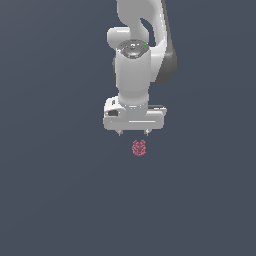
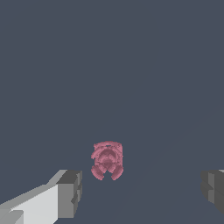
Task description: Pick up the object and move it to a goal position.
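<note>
No text, label, brand, number or sign can be read in either view.

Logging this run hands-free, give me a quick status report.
Gripper open, empty, above the object. Pinkish-red lump ungrasped on the dark floor, not yet between the fingers. Nothing in the way.
</note>
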